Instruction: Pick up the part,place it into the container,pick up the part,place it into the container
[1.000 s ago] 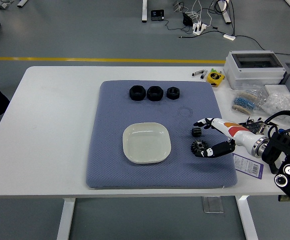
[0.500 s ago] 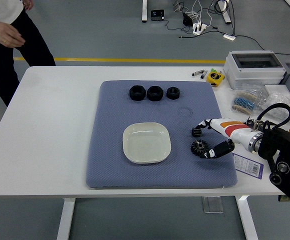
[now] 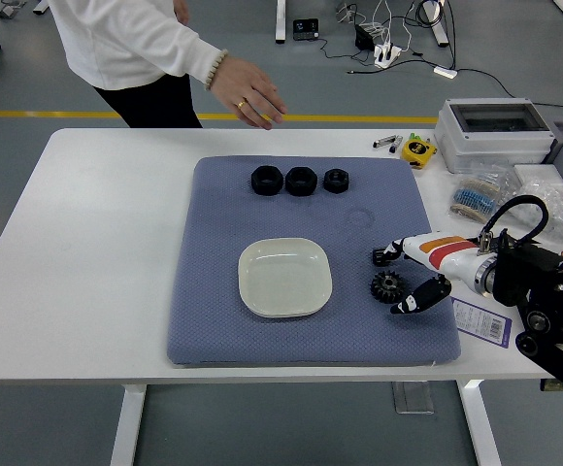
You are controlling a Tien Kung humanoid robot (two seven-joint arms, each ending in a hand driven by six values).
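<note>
A black gear [image 3: 387, 284] lies on the blue mat [image 3: 214, 320], right of the white dish [image 3: 284, 278]. Just above the gear sits a small black part [image 3: 380, 256]. My right hand [image 3: 400, 279] reaches in from the right, open: its upper fingers [image 3: 394, 250] touch the small part, and its thumb [image 3: 411, 301] sits just right of and below the gear. It holds neither part. Three black nuts [image 3: 300, 181] stand in a row at the mat's far edge. The dish has nothing in it.
A person in a white top stands at the far left, with one hand [image 3: 250, 95] stretched over the table's far edge above the nuts. A grey box [image 3: 495, 131], a yellow tape measure [image 3: 417, 149] and bagged parts [image 3: 485, 194] crowd the right side.
The person has walked in from the left and stretched a hand over the table's far edge. My right hand has come down slightly; the gear stays on the mat.
</note>
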